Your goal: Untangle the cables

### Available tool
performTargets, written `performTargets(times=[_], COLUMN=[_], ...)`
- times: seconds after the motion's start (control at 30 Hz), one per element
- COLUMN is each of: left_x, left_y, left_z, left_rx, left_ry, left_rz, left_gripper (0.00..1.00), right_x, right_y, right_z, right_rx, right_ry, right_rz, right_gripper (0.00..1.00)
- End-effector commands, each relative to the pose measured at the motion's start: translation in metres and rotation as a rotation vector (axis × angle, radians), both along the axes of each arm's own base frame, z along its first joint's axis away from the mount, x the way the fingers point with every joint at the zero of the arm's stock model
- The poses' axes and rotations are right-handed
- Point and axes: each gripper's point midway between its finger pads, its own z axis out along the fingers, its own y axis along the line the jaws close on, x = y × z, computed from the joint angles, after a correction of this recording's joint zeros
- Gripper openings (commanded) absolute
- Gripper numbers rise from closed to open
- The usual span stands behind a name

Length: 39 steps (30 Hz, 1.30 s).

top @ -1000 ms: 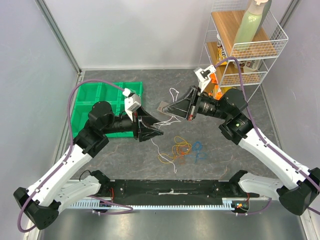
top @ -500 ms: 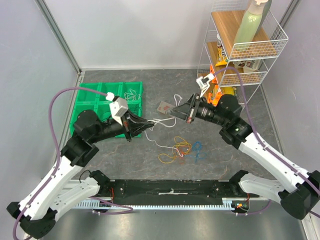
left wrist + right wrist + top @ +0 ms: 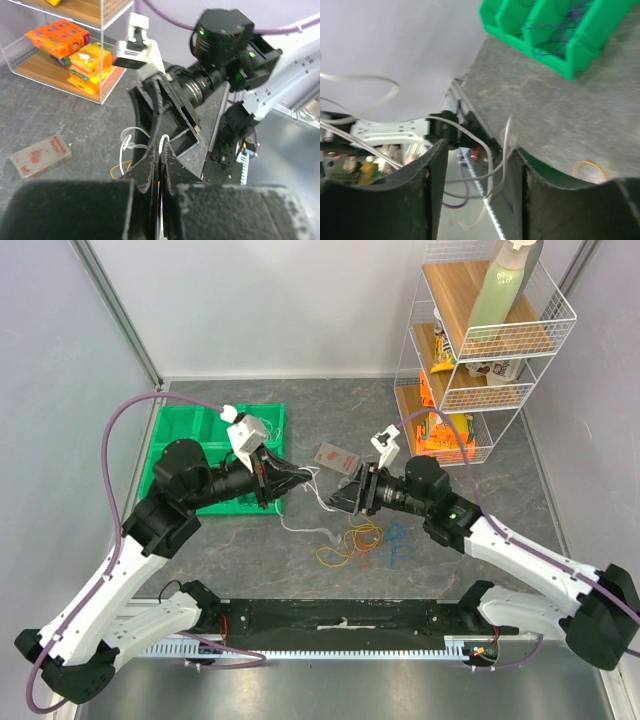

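- While my left fingers (image 3: 300,477) were pressed fully together, they pinched a strand of the white cable (image 3: 129,141). From my left wrist only a short white piece showed above the tips, and the pinch itself was buried between the pads.
- My right fingers (image 3: 340,500) stood partly apart, facing the left ones and near them over the middle of the surface (image 3: 250,550). Pale strands ran through that gap in my right wrist view, but I could not tell whether either pad touched them.
- From above, the white cable led from my left fingers toward the right ones, then trailed onto the surface as a thin line that was hard to follow against the grey.
- The other cables lay on the surface just on the near side of my right fingers. The yellow and orange-red loops (image 3: 352,540) overlapped, with the blue loop (image 3: 396,540) beside them on the right. Which strand crossed over which was too fine to make out.
- Dark purple wires (image 3: 560,25) lay in the green tray (image 3: 190,430), blurred, and from above my left arm covered much of that tray.
- A small box (image 3: 337,457) lay flat beyond my fingers, its print unreadable.
- The wire shelf (image 3: 480,390) at the far right was cut off by the top edge.
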Motion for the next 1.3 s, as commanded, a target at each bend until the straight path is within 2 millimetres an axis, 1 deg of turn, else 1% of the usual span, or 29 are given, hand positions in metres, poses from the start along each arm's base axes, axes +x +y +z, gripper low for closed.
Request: performTargets(times=[0.0, 0.03, 0.1, 0.17, 0.23, 0.3, 0.33, 0.37, 0.43, 0.5, 0.57, 0.6, 0.63, 0.67, 0.77, 0.8, 0.87, 1.03, 1.13, 1.27], left_x=[0.016, 0.02, 0.025, 0.031, 0.033, 0.035, 0.036, 0.037, 0.037, 0.038, 0.039, 0.039, 0.038, 0.037, 0.037, 0.036, 0.037, 0.043, 0.048, 0.054], left_y=[0.008, 0.008, 0.008, 0.01, 0.008, 0.005, 0.002, 0.002, 0.0, 0.001, -0.001, -0.004, -0.006, -0.008, -0.013, -0.015, -0.016, -0.021, -0.023, -0.025], left_z=[0.011, 0.009, 0.002, -0.001, -0.001, -0.004, -0.007, -0.005, -0.01, -0.014, -0.019, -0.023, -0.024, -0.027, -0.032, -0.033, -0.033, -0.033, -0.032, -0.035], left_rx=[0.039, 0.054, 0.092, 0.114, 0.119, 0.128, 0.137, 0.14, 0.164, 0.175, 0.182, 0.187, 0.187, 0.19, 0.195, 0.195, 0.189, 0.159, 0.128, 0.103], left_ry=[0.08, 0.109, 0.163, 0.204, 0.234, 0.271, 0.297, 0.313, 0.35, 0.387, 0.428, 0.451, 0.468, 0.483, 0.522, 0.532, 0.552, 0.6, 0.637, 0.71], left_rz=[0.11, 0.128, 0.155, 0.19, 0.197, 0.191, 0.189, 0.195, 0.195, 0.207, 0.207, 0.206, 0.195, 0.18, 0.162, 0.152, 0.156, 0.169, 0.192, 0.238], left_gripper=[0.02, 0.02, 0.02, 0.02, 0.02, 0.02, 0.02, 0.02, 0.02, 0.02, 0.02, 0.02, 0.02, 0.02, 0.02, 0.02, 0.02, 0.02, 0.02, 0.02], right_x=[0.012, 0.017, 0.019, 0.023, 0.027, 0.032, 0.034, 0.036, 0.043, 0.049, 0.039, 0.035, 0.028, 0.025, 0.013, 0.012, 0.001, -0.017, -0.024, -0.014], right_y=[-0.046, -0.063, -0.086, -0.105, -0.113, -0.118, -0.116, -0.113, -0.112, -0.105, -0.079, -0.067, -0.057, -0.05, -0.026, -0.015, 0.001, 0.018, 0.026, 0.033], right_z=[-0.037, -0.047, -0.056, -0.052, -0.037, -0.013, 0.001, 0.014, 0.035, 0.055, 0.069, 0.079, 0.083, 0.094, 0.106, 0.1, 0.097, 0.089, 0.083, 0.077], right_rx=[-0.314, -0.426, -0.562, -0.634, -0.644, -0.619, -0.585, -0.555, -0.522, -0.504, -0.413, -0.349, -0.293, -0.234, -0.079, -0.051, 0.025, 0.095, 0.107, 0.048], right_ry=[-0.202, -0.24, -0.297, -0.363, -0.435, -0.503, -0.544, -0.58, -0.645, -0.72, -0.804, -0.854, -0.89, -0.928, -0.952, -0.928, -0.918, -0.905, -0.88, -0.851], right_rz=[-0.06, -0.095, -0.111, -0.154, -0.189, -0.243, -0.256, -0.268, -0.304, -0.292, -0.173, -0.133, -0.087, -0.072, 0.015, 0.066, 0.133, 0.178, 0.173, 0.073], right_gripper=[0.67, 0.75, 0.8, 0.86, 0.88, 0.89, 0.9, 0.9, 0.91, 0.93, 0.93, 0.94, 0.94, 0.94, 0.94, 0.94, 0.93, 0.92, 0.92, 0.91])
